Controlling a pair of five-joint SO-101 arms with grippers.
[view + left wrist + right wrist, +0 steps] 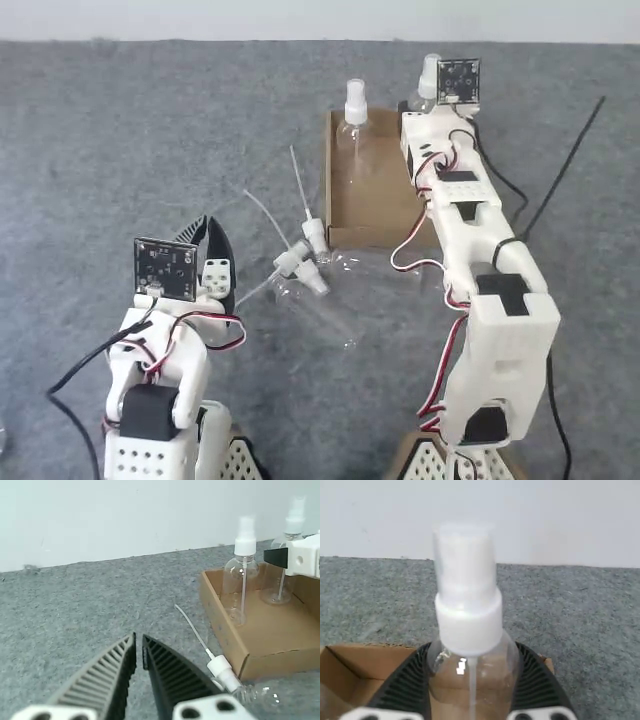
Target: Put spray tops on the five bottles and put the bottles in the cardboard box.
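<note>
My right gripper is shut on a clear bottle with a white spray top, upright over the far right corner of the cardboard box. In the high view this held bottle stands at the end of the right arm. Another capped bottle stands in the box's far left corner. Three loose spray tops with long tubes lie in front of the box, beside clear bottles lying on their sides. My left gripper is shut and empty, high over the carpet to the left of them.
Grey carpet covers the table. The box floor has room between and in front of the two bottles. A black cable runs along the right arm's side. A pale wall bounds the far edge.
</note>
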